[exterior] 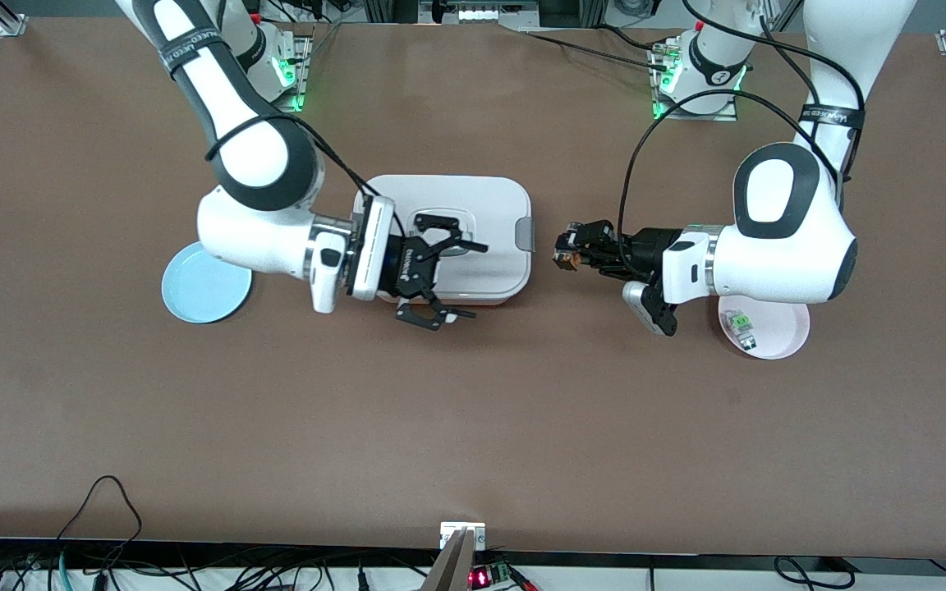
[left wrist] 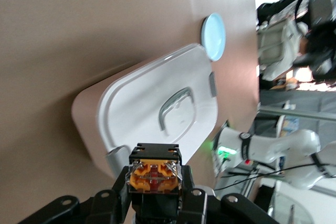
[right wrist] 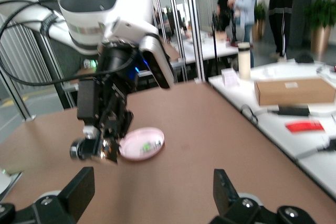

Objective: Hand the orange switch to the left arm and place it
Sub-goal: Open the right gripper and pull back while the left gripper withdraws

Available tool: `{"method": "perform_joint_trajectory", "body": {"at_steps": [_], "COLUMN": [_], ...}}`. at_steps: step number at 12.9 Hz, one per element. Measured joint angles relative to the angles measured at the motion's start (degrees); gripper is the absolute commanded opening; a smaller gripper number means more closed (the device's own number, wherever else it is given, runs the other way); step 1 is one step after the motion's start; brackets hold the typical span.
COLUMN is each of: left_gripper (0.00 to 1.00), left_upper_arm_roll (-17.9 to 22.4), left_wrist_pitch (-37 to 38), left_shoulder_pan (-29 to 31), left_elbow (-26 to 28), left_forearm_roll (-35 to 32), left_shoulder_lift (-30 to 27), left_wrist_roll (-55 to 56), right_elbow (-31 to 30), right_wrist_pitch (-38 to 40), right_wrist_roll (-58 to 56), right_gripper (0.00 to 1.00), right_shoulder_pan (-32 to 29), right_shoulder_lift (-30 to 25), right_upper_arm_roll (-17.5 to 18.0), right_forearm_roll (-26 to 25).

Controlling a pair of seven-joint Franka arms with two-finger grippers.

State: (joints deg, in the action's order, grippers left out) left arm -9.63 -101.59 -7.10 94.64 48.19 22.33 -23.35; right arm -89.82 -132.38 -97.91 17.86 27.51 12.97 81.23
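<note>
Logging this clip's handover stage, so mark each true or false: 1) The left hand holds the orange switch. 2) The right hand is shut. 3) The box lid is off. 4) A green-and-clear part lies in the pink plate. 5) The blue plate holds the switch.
1) True: the left hand is shut on the orange switch.
2) False: the right hand is open over the box.
3) False: the lid is on.
4) True: the green-and-clear part lies in the pink plate.
5) False: the blue plate holds nothing.
</note>
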Motion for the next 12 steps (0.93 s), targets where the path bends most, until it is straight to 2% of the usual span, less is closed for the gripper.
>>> {"method": "perform_joint_trajectory", "body": {"at_steps": [2, 5, 7, 9, 12], "left_gripper": [0.06, 0.07, 0.07, 0.07, 0.07], "left_upper_arm_roll": [0.0, 0.2, 0.31, 0.38, 0.47], "left_wrist_pitch": [2.07, 6.23, 8.01, 8.52, 8.65], "left_shoulder_pan": [0.04, 1.74, 3.63, 4.75, 6.97], "left_elbow": [-0.25, -0.25, -0.25, -0.23, -0.22], "left_forearm_roll": [-5.86, -15.24, -21.3, -28.71, -38.57], "left_shoulder_lift": [0.01, 0.01, 0.01, 0.03, 0.04], "left_wrist_roll": [-3.43, -12.31, -19.32, -26.31, -32.63], "right_elbow": [-0.02, -0.41, -0.56, -0.88, -3.19], "right_wrist_pitch": [2.22, 4.76, 5.11, 5.66, 5.85], "right_wrist_roll": [9.66, 23.81, 35.84, 49.45, 63.58], "right_gripper": [1.0, 1.0, 1.0, 1.0, 1.0], "right_shoulder_pan": [-2.41, -4.64, -5.62, -6.44, -7.18], "right_shoulder_lift": [-2.01, -4.63, -5.59, -6.37, -6.57], "right_upper_arm_roll": [-0.03, -0.05, -0.06, -0.07, -0.1], "right_forearm_roll": [-8.16, -14.72, -23.63, -31.5, -39.37]}}
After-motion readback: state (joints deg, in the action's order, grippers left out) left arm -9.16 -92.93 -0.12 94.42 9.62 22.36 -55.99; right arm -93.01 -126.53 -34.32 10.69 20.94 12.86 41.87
